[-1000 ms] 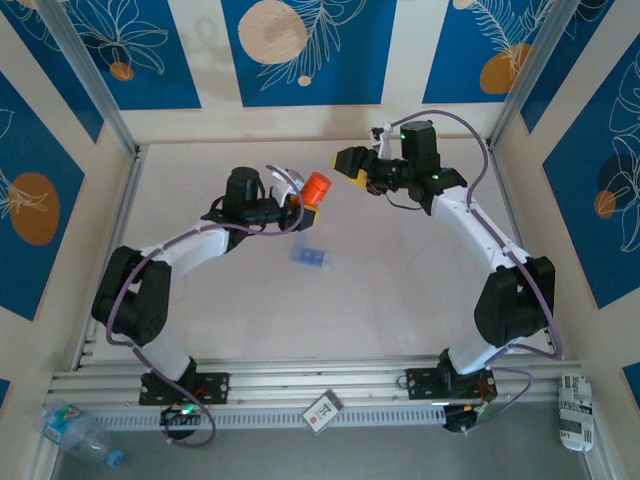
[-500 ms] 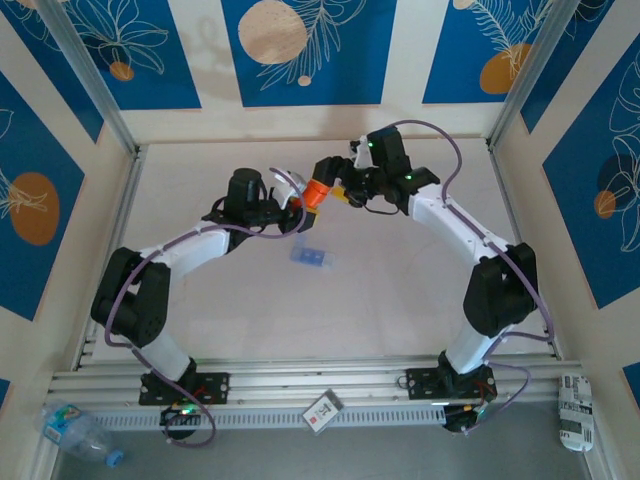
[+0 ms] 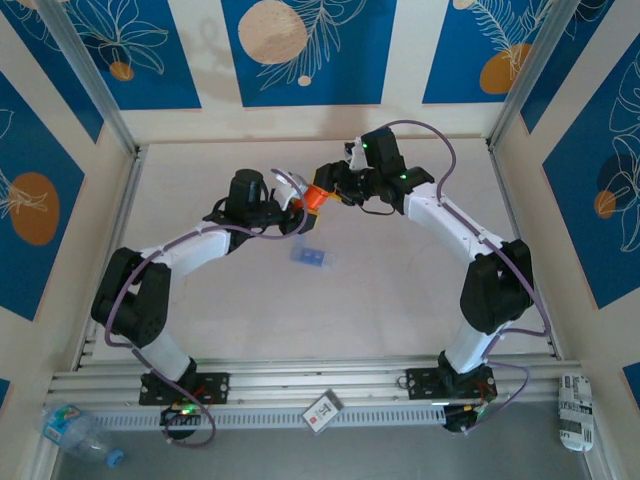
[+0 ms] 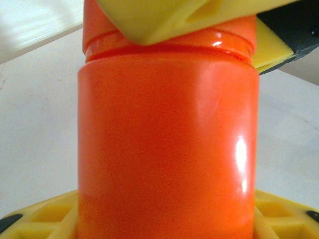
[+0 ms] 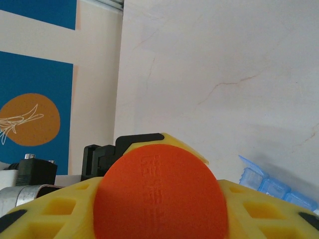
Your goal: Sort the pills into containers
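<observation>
My left gripper (image 3: 298, 203) is shut on an orange cylindrical bottle (image 3: 316, 194), held above the table at the middle back. The bottle's body (image 4: 168, 139) stands close in front of the left wrist camera, between that gripper's yellow fingers (image 4: 45, 216). My right gripper (image 3: 328, 190) has come in from the right and is shut on the bottle's orange cap (image 5: 159, 196); one of its yellow fingers (image 4: 164, 20) presses across the cap. The blue containers (image 3: 311, 257) lie on the table below the bottle, and their edge (image 5: 271, 185) shows at the right. The pills are hidden.
The table is walled by blue-and-cream panels with aluminium posts (image 3: 90, 80) at the back corners. Off the near rail lie a small card (image 3: 322, 410), a plastic bottle (image 3: 75, 430) at the left and a white packet (image 3: 575, 412) at the right.
The right gripper has travelled left from the back right to the orange bottle and closed round its cap. The left arm and the bottle have stayed put.
</observation>
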Controlling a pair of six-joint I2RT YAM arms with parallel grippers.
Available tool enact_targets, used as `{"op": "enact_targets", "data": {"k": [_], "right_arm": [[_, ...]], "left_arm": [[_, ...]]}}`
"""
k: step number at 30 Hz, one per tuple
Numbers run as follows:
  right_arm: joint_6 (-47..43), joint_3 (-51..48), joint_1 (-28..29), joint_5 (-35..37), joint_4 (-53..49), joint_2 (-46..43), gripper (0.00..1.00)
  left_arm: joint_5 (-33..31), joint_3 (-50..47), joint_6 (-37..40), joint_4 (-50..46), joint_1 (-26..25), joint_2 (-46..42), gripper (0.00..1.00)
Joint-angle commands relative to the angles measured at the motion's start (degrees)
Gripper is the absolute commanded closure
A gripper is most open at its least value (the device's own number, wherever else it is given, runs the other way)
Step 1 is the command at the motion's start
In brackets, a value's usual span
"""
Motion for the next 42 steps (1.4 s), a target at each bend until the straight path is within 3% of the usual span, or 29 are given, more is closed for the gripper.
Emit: {"op": "enact_targets", "data": {"k": [1, 5, 10, 14, 17, 21, 25, 42], "right_arm": [[-5.5, -1.8, -0.3, -0.9, 3.0, -1.9, 0.52], [-15.2, -7.5, -2.0, -10.1, 13.4, -4.8, 0.51], [-16.5, -7.8, -4.4, -20.2, 16.7, -5.2, 0.46], [-14.9, -4.6, -4.5, -15.8, 11.3, -5.9, 0.23], [-9.8, -3.0, -5.7, -10.5, 6.7, -6.6, 0.17], [-0.4, -3.7, -8.3, -8.5, 4.9, -7.0, 0.16], [3.9, -4.1, -8.3, -5.4, 3.0, -7.1, 0.16], [2.7, 3.4, -1.6, -0.1, -4.5, -0.4, 0.21]], "left_arm": [[3.3, 0.2, -0.8, 2.3, -0.3, -1.7, 1.0], [11.0, 0.1, -6.5, 7.1, 0.5, -1.3, 1.0], [14.5, -0.1, -12.6, 11.7, 0.5, -0.5, 1.0], [11.2, -0.5, -11.3, 11.1, 0.6, -0.8, 1.0], [7.6, -0.9, -8.9, 9.3, 0.5, -1.2, 1.0], [1.8, -1.2, -4.8, 6.1, 0.4, -2.3, 1.0], [-0.1, -0.8, -2.1, 3.5, 0.3, -2.6, 1.0], [-1.0, 1.0, 2.2, -1.0, -1.3, -1.9, 1.0]]}}
